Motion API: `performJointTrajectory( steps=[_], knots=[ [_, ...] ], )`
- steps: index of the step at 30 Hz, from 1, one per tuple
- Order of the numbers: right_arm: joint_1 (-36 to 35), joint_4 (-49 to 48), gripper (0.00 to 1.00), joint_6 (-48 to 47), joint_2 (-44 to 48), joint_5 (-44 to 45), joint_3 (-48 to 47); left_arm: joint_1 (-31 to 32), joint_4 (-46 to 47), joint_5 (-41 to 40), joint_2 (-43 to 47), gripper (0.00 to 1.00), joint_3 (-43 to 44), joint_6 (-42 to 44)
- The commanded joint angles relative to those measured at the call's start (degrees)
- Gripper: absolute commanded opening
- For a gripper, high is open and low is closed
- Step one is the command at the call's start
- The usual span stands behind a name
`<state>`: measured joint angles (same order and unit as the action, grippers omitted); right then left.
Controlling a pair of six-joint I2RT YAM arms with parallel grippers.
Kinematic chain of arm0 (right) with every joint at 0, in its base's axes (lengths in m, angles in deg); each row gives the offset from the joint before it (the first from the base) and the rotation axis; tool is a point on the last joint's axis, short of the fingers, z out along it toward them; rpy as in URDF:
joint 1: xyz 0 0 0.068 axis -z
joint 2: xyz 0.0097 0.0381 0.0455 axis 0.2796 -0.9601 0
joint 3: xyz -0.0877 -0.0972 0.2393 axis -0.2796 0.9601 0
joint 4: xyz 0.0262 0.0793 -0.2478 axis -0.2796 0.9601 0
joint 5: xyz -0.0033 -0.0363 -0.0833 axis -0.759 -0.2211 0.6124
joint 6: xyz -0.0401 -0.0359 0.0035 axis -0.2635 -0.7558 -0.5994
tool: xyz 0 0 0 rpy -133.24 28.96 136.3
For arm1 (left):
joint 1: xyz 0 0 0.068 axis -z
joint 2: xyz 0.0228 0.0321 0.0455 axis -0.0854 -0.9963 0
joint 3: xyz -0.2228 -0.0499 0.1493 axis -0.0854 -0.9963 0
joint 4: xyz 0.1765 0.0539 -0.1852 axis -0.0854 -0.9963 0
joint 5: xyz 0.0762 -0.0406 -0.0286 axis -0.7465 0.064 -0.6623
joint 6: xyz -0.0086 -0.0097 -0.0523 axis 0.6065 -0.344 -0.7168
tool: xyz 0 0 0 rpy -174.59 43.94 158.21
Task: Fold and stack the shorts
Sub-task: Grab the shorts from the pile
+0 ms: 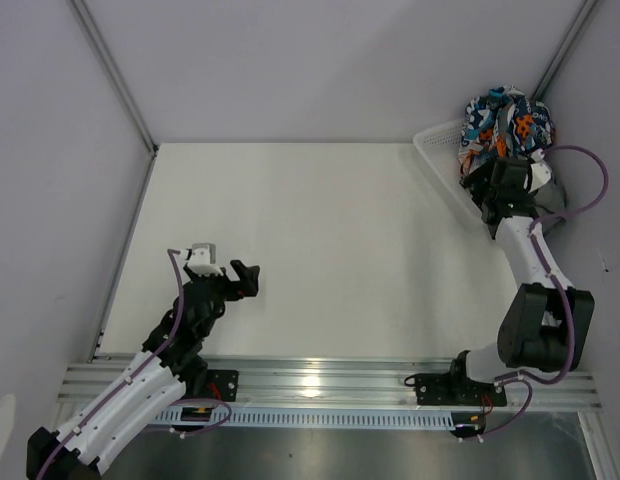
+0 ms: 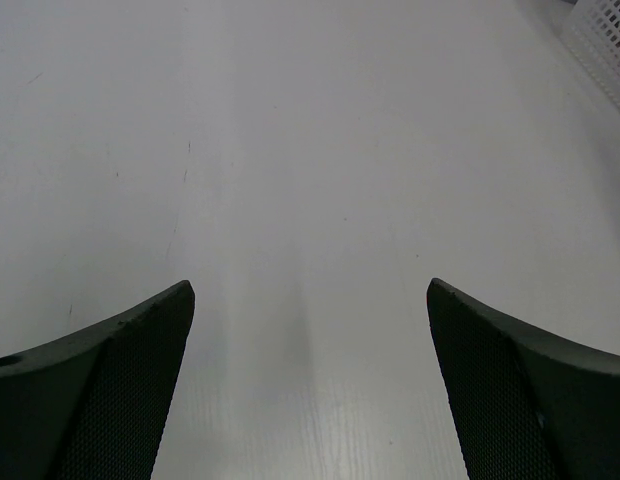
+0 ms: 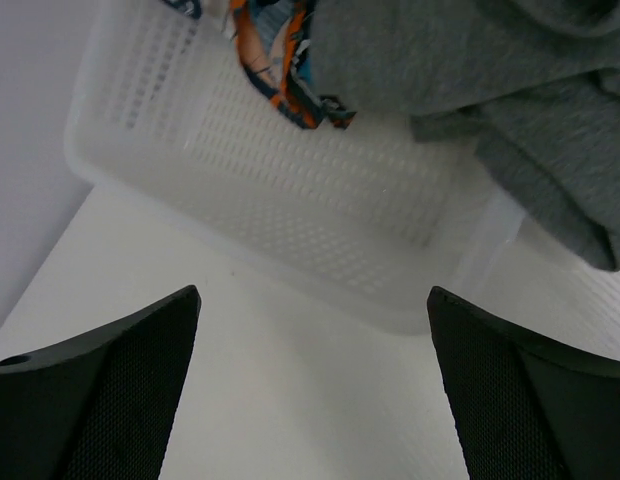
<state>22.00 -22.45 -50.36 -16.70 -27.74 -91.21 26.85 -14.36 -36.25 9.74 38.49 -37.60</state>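
While both arms hang above the white table (image 1: 330, 235), the two shorts sit bundled together in the white mesh basket (image 1: 437, 140), off at about two o'clock in the far right corner. The patterned shorts (image 1: 505, 122) are heaped high at the basket's far end. In the right wrist view the dark grey shorts (image 3: 490, 80) lie crumpled right against them, touching. The right gripper (image 1: 490, 190) hovers at the basket's near side with its jaws spread wide and nothing between them. The left gripper (image 1: 240, 277) is down at eight o'clock over bare tabletop, spread just as wide and holding nothing.
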Motion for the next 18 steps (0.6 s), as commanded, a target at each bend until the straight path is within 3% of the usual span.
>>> performJointTrajectory(
  steps=[1,5,18],
  knots=[
    [4.68,2.56,0.97,3.30,-5.96,-0.99,-4.01,-0.46,0.05,-1.23,0.01,0.99,1.59,0.01],
    [7.16,2.74,0.96,5.23,-11.15,-1.70,-8.49,-0.46,1.19,-0.62,1.42,0.99,0.62,0.01],
    [9.88,-6.13,0.92,11.65,-17.40,-1.70,-9.46,-0.46,-0.57,-1.50,2.38,0.99,0.98,0.01]
  ],
)
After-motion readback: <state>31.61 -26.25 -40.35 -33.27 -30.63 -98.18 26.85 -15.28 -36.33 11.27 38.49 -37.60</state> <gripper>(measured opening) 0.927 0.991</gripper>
